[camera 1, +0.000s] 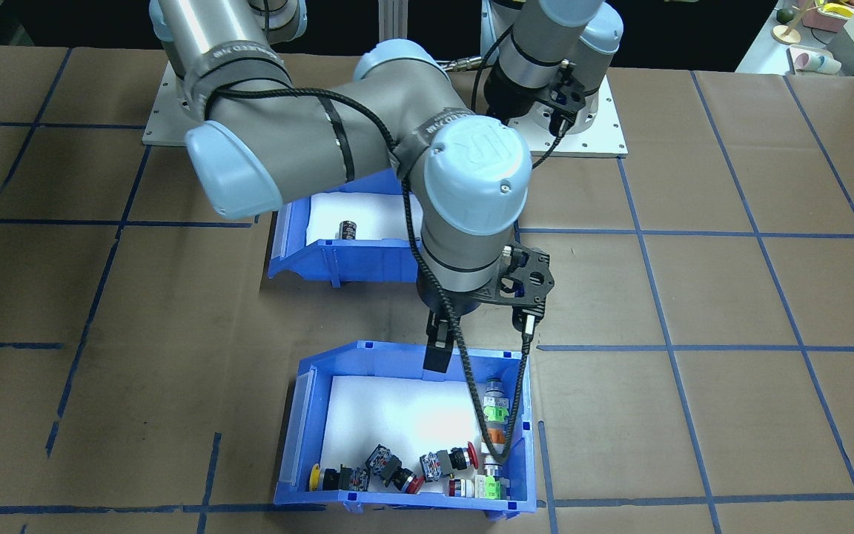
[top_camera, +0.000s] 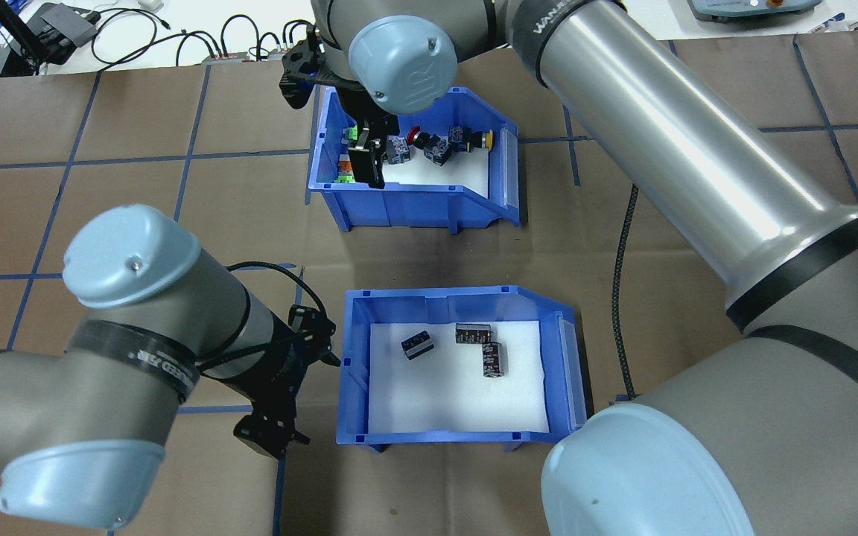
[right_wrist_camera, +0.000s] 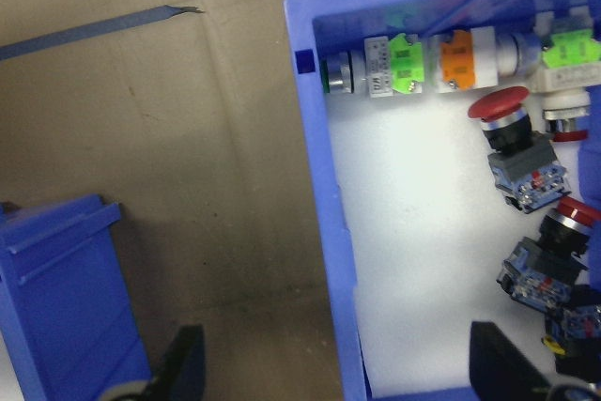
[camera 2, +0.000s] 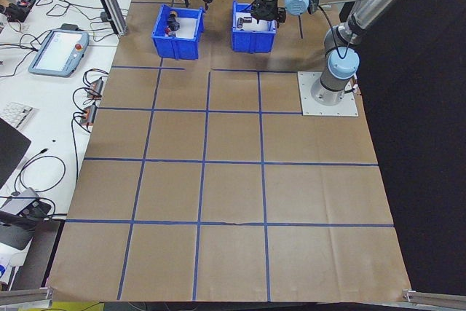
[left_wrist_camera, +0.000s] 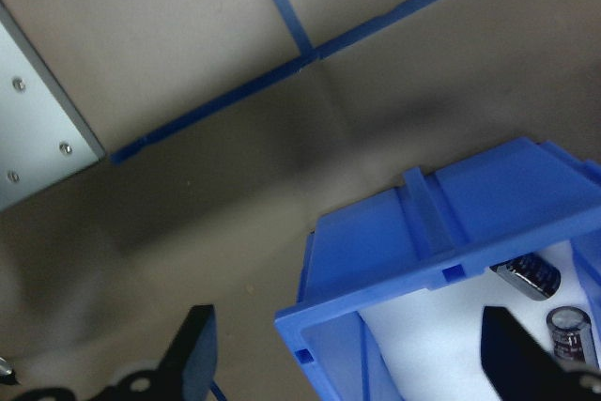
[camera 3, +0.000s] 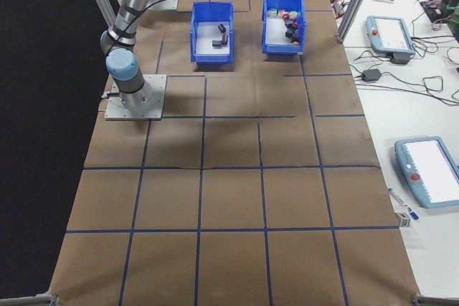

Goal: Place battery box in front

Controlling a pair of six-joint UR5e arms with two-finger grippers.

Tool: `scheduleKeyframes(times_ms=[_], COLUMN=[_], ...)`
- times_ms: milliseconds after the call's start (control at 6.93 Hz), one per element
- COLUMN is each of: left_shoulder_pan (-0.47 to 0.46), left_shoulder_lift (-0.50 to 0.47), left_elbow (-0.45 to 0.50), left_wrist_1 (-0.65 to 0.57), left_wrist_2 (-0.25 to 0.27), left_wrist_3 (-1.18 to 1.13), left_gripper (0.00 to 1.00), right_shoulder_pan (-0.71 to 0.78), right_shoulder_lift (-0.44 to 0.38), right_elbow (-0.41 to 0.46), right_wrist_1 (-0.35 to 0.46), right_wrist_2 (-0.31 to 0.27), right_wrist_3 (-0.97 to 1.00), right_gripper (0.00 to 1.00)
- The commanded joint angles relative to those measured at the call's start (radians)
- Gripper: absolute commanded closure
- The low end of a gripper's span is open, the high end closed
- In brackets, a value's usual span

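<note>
On the brown, blue-taped table [top_camera: 138, 208], the battery box [top_camera: 459, 435] sits near the robot. The left gripper [left_wrist_camera: 362, 354] is in the air beside it, fingers spread wide. The right gripper [right_wrist_camera: 329, 373] is in the air above the far switch bin, likewise agape.

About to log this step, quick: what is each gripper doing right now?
Left gripper: open, moving in the air beside the battery box, not gripping.
Right gripper: open, moving in the air above the switch bin, not gripping.
</note>
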Motion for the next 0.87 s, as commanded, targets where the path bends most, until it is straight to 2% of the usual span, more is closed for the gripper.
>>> scheduleKeyframes(times_ms=[0,144,289,577,722], left_shoulder_pan=[-0.088,-0.115,-0.125,-0.127,-0.145], left_shoulder_lift=[0.000,-0.002,-0.006,-0.034,-0.084], left_elbow=[-0.143,-0.173,-0.178,-0.178,-0.176], left_wrist_1=[0.254,0.278,0.277,0.304,0.347], left_wrist_2=[-0.072,-0.077,-0.104,-0.144,-0.150], left_wrist_3=[-0.221,-0.268,-0.282,-0.316,-0.324], left_gripper=[0.01,0.01,0.01,0.01,0.01], right_shoulder_pan=[0.027,0.027,0.027,0.023,0.020], right_shoulder_lift=[0.050,0.078,0.098,0.075,0.075], right_elbow=[0.006,0.006,0.027,0.146,0.162], right_wrist_1=[-0.020,-0.027,-0.072,-0.194,-0.277], right_wrist_2=[-0.004,-0.006,-0.009,-0.010,-0.030], right_wrist_3=[-0.002,-0.002,-0.003,-0.003,-0.003], right_gripper=[0.00,0.00,0.00,0.00,0.00])
